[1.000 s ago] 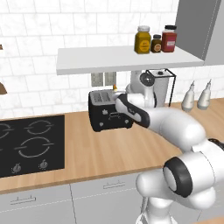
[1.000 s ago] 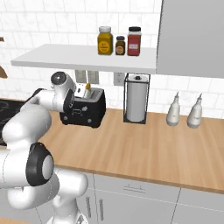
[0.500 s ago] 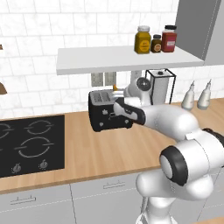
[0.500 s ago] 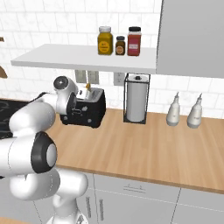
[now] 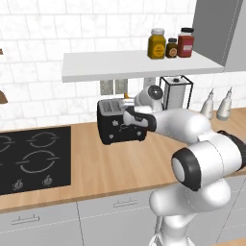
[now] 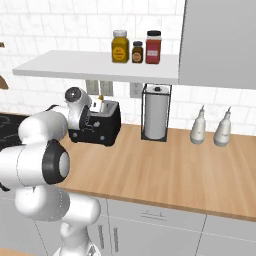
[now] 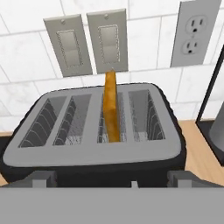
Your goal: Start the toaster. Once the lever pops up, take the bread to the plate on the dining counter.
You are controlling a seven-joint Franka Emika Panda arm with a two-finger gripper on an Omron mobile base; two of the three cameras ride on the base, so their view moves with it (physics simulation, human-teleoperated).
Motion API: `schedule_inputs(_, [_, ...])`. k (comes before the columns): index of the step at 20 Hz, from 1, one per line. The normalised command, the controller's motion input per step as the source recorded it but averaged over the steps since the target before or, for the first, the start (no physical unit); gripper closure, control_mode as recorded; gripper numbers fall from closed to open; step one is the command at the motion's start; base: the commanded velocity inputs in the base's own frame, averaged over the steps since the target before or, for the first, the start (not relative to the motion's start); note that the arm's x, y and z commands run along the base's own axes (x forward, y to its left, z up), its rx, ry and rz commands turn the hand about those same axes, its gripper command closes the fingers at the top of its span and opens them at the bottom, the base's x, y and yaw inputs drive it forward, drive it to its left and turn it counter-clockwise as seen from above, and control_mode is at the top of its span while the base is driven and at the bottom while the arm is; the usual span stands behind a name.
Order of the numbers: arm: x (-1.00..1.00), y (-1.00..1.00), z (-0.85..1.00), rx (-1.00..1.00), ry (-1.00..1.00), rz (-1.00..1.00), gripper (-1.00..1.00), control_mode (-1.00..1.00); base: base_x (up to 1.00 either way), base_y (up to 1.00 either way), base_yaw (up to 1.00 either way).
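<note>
Grey fingertips of the gripper point(image 7: 112, 180) stand fully spread and empty at the toaster's point(image 5: 121, 122) front face, closer in than half a second ago, the arm drawn tighter against it. Beyond them, the bread point(image 7: 111, 107) stands upright in the third slot. Judging by this, the lever press comes next. Farther back, wall switches point(image 7: 87, 41).

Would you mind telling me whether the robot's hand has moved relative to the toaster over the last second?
Yes: in the left base view the hand sits closer in at the toaster's front face than before; the elbow has swung out toward the camera.
</note>
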Motion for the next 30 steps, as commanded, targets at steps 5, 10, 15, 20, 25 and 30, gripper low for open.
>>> schedule_inputs(5, [0.17,0.00,0.00,0.00,0.00,0.00,-1.00,-1.00,0.00,0.00,0.00])
schedule_inputs(10, [0.11,0.00,-0.01,0.00,0.00,0.00,-1.00,-1.00,0.00,0.00,0.00])
schedule_inputs(15, [0.13,0.00,0.00,0.00,0.00,0.00,-1.00,-1.00,0.00,0.00,0.00])
schedule_inputs(20, [0.15,0.00,-0.07,0.00,0.00,0.00,-1.00,-1.00,0.00,0.00,0.00])
schedule_inputs(25, [0.18,0.00,-0.10,0.00,0.00,0.00,-1.00,-1.00,0.00,0.00,0.00])
schedule_inputs(30, [0.12,0.00,-0.09,0.00,0.00,0.00,-1.00,-1.00,0.00,0.00,0.00])
